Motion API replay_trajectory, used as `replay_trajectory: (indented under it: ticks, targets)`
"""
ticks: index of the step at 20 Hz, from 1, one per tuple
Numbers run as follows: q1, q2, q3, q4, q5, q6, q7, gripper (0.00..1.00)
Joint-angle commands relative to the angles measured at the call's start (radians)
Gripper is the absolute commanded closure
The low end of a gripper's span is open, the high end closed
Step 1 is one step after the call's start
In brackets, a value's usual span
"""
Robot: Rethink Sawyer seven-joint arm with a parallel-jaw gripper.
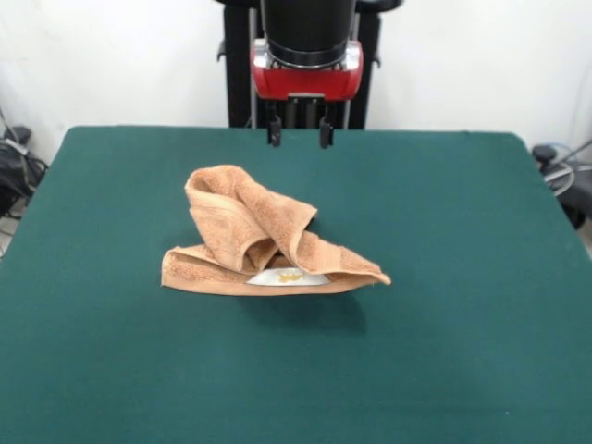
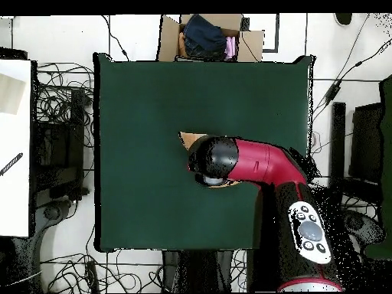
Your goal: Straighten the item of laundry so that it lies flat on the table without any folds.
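The orange-tan towel lies crumpled in a heap at the middle of the dark green table, with several folds standing up and its white label showing at the near edge. My gripper hangs open and empty above the towel and clear of it. In the overhead view the red and black arm covers most of the towel; only a corner shows on the table. The gripper is hidden under the arm there.
A cardboard box with clothes stands past the table's far edge in the overhead view. Cables lie on the floor on both sides. A white surface stands at the left. The pedestal rises behind the table.
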Motion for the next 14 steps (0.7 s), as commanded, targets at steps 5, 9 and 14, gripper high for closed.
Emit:
replay_trajectory:
  ticks: [5, 9, 14]
  targets:
    - [-0.007, 0.043, 0.085, 0.078, -0.045, -0.072, -0.014, 0.0]
    - [0.0, 0.048, 0.074, 0.077, -0.036, -0.046, 0.005, 0.0]
    - [0.027, 0.016, 0.045, 0.112, -0.016, 0.006, 0.056, 0.0]
